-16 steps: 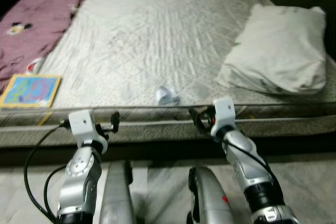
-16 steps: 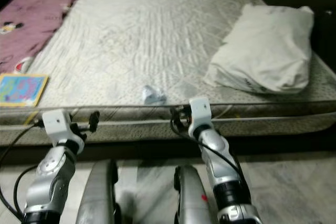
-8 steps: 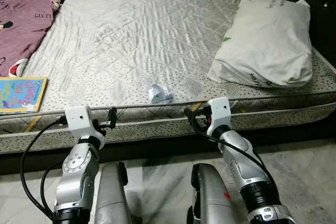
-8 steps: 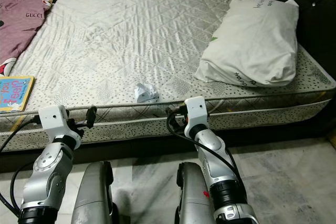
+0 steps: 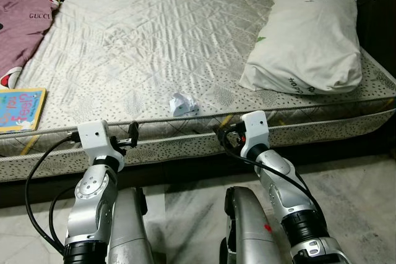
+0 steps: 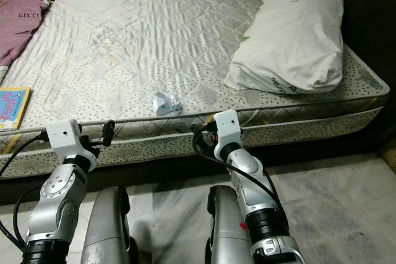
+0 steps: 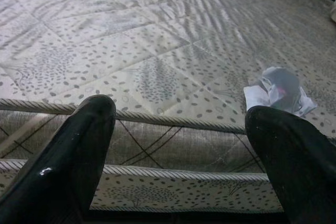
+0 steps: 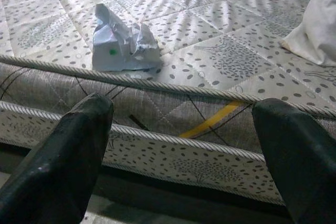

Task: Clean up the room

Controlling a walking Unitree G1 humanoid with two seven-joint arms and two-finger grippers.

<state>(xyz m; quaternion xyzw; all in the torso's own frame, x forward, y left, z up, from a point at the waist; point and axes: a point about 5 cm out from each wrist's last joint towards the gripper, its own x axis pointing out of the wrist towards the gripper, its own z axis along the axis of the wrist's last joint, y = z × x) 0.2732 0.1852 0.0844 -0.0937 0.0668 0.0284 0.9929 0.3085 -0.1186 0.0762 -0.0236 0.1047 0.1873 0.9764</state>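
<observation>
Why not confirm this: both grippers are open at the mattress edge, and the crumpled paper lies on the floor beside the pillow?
Wrong in one respect: the crumpled paper lies on the mattress near its front edge, not on the floor, as the left eye view shows. The rest holds: the left gripper and right gripper are open at the edge, and the pillow lies off to the right.

crumpled paper (image 5: 183,104) near mattress (image 5: 154,35) edge, pillow (image 5: 306,44), book (image 5: 20,108)

One mattress (image 5: 154,35). One pillow (image 5: 306,44). One crumpled paper wad (image 5: 183,104). One picture book (image 5: 20,108). One maroon blanket (image 5: 25,10). Two grippers: left gripper (image 5: 132,135), right gripper (image 5: 224,137).
</observation>
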